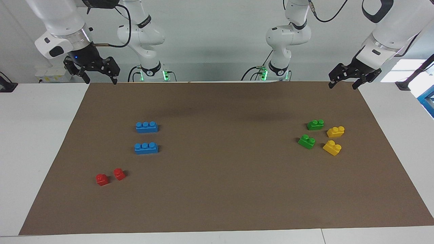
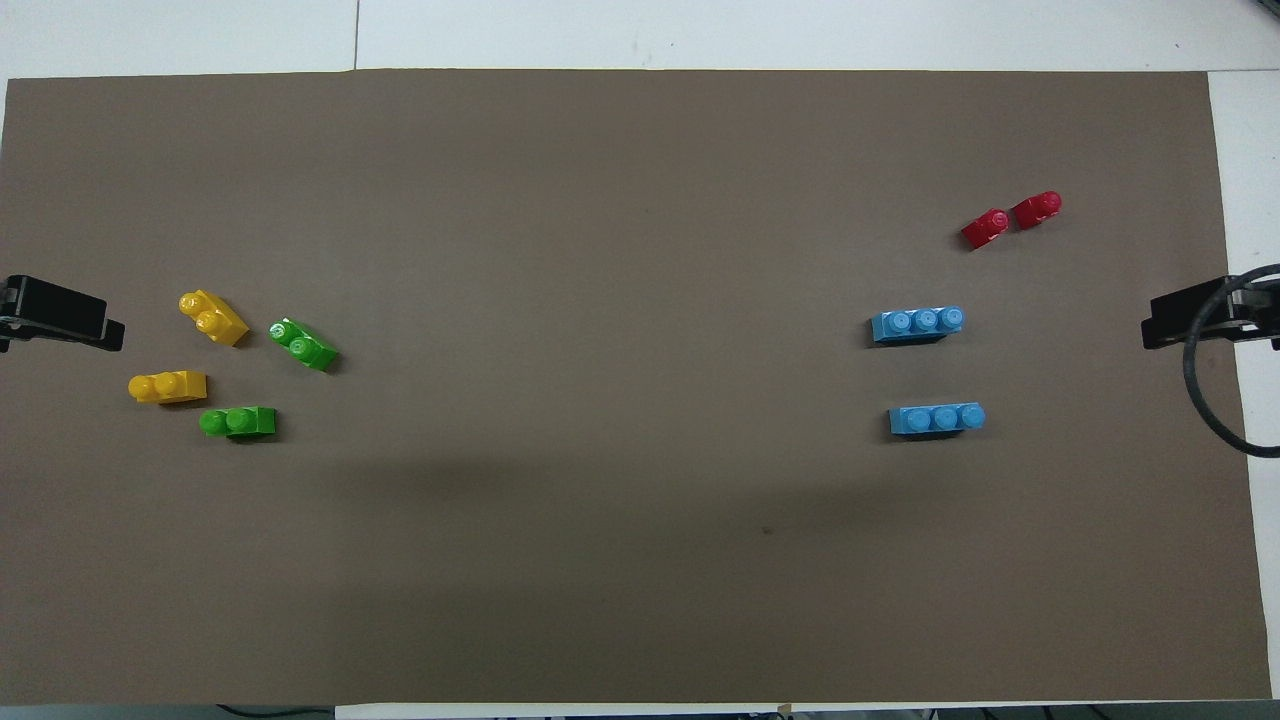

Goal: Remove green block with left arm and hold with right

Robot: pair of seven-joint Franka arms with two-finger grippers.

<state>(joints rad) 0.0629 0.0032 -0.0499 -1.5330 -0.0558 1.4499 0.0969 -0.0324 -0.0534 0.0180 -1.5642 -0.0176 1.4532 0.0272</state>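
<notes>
Two green blocks lie on the brown mat (image 1: pixel 217 189) toward the left arm's end: one (image 1: pixel 315 124) (image 2: pixel 238 421) nearer to the robots, the other (image 1: pixel 306 141) (image 2: pixel 303 345) a little farther out and turned at an angle. My left gripper (image 1: pixel 342 84) (image 2: pixel 60 315) hangs open in the air over the mat's edge at that end, apart from the blocks and holding nothing. Over the mat's edge at the right arm's end, my right gripper (image 1: pixel 101 79) (image 2: pixel 1190 320) is open and empty too.
Two yellow two-stud bricks (image 1: pixel 335 131) (image 1: pixel 332 147) lie beside the green ones, closer to the mat's edge. Two blue three-stud bricks (image 1: pixel 146 126) (image 1: pixel 145 148) and two small red bricks (image 1: pixel 102 179) (image 1: pixel 119 174) lie toward the right arm's end.
</notes>
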